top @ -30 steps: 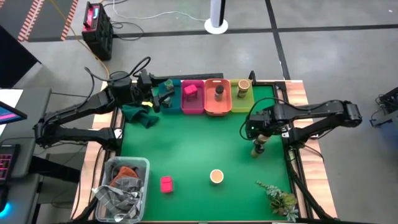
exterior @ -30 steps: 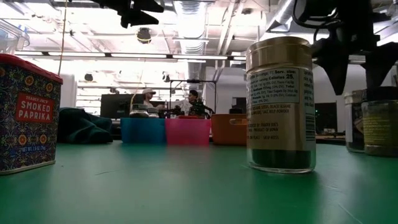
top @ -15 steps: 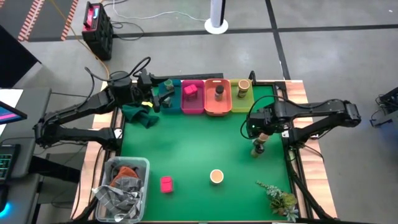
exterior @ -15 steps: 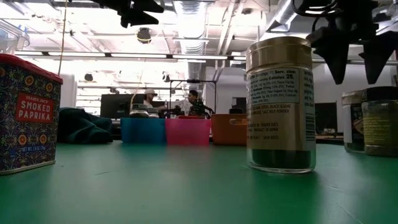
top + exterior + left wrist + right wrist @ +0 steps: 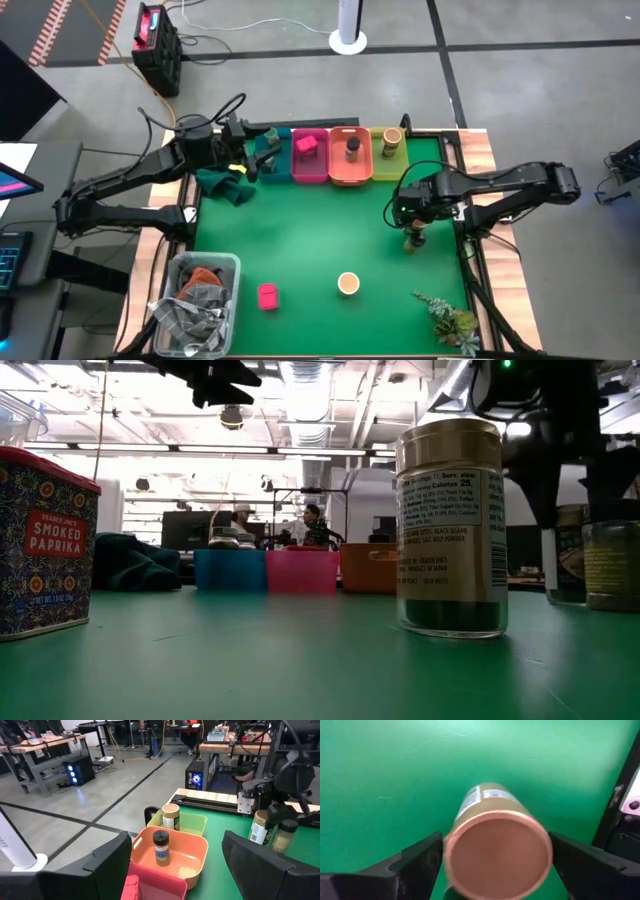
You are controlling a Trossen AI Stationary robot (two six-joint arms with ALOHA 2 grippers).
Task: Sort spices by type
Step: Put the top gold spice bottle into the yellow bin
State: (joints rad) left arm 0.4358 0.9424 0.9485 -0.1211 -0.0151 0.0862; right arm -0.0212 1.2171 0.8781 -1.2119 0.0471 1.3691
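A lab or workshop: bare ceiling pipes (image 5: 300, 390) and strip lights, a grey concrete floor (image 5: 300, 25) with black tape lines, workbenches (image 5: 45, 742), a glowing computer tower (image 5: 76, 770), 2 people (image 5: 275, 525) at desks behind.

We see a green table mat (image 5: 310, 240) carrying a blue bin (image 5: 229, 570), pink bin (image 5: 310, 165), orange bin (image 5: 350, 165) and yellow-green bin (image 5: 390, 155). The paprika tin (image 5: 40, 540) wears dark floral patterning around a red label; 1 jar (image 5: 497, 845) shows a copper-tan lid.
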